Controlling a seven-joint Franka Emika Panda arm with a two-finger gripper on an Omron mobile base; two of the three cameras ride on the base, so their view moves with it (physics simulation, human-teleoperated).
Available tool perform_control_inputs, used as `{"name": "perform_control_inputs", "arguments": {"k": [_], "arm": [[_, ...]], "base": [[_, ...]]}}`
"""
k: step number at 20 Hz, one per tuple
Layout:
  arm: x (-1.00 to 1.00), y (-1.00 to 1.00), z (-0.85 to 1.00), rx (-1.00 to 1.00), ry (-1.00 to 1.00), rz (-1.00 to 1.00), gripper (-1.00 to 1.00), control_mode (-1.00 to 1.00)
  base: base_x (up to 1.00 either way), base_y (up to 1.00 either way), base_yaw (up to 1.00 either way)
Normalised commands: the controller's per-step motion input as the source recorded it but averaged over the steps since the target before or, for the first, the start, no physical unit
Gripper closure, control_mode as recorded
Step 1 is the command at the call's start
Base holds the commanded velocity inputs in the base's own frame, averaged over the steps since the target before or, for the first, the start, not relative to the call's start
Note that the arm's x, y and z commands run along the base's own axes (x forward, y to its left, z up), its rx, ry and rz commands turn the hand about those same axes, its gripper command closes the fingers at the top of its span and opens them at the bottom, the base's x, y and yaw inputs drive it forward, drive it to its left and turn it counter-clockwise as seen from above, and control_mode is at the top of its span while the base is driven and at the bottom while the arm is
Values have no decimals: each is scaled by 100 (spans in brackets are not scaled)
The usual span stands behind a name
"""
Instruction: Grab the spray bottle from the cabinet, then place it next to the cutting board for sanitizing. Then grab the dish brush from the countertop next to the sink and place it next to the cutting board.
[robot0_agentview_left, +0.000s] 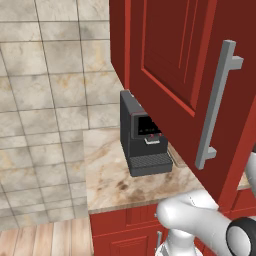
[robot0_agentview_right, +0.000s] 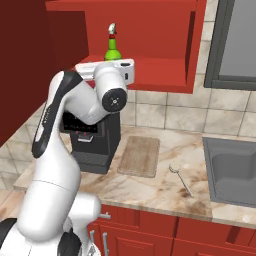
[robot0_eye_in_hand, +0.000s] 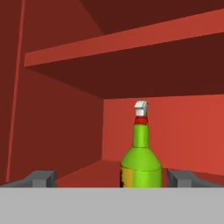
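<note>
Spread wide and holding nothing, the gripper (robot0_eye_in_hand: 112, 178) faces into the open cabinet (robot0_agentview_right: 150, 30), its two dark fingertips (robot0_eye_in_hand: 40, 178) rising far apart at the bottom of the hand view. Between them, nearer the one on the right side of that view, stands the spray bottle (robot0_eye_in_hand: 141, 155): a green body with a narrower neck, a red collar and a small white nozzle on top, upright on the cabinet's lower shelf. The bottle sits ahead of the fingertips and is not touched by either; a strip of red shelf shows between its base and the fingertip on the left side of the view. From the right base view the bottle (robot0_agentview_right: 113, 45) is seen standing on the shelf just behind the white hand, whose body hides its lower half. The cabinet door (robot0_agentview_left: 185, 75) is swung open, its long grey bar handle (robot0_agentview_left: 217, 102) showing in the left base view. Below the cabinet, on the marbled countertop (robot0_agentview_right: 165, 187), a dark coffee machine (robot0_agentview_left: 142, 135) stands just beside the wooden cutting board (robot0_agentview_right: 140, 156), and the dish brush (robot0_agentview_right: 180, 179) lies between the board and the sink (robot0_agentview_right: 232, 170), well apart from the gripper.
</note>
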Motion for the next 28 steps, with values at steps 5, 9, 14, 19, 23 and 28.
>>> {"name": "perform_control_inputs", "arguments": {"k": [5,9,14,19,23,28], "arm": [[53,5,29,0,6,0,-100,-100],[28,0,32,0,3,0,-100,-100],[41,0,11,0,0,0,-100,-100],[54,0,0,0,8,0,-100,-100],[44,0,0,0,10,0,-100,-100],[33,0,0,0,5,0,-100,-100]], "base": [[0,0,0],[0,0,0],[0,0,0],[0,0,0],[0,0,0],[0,0,0]]}}
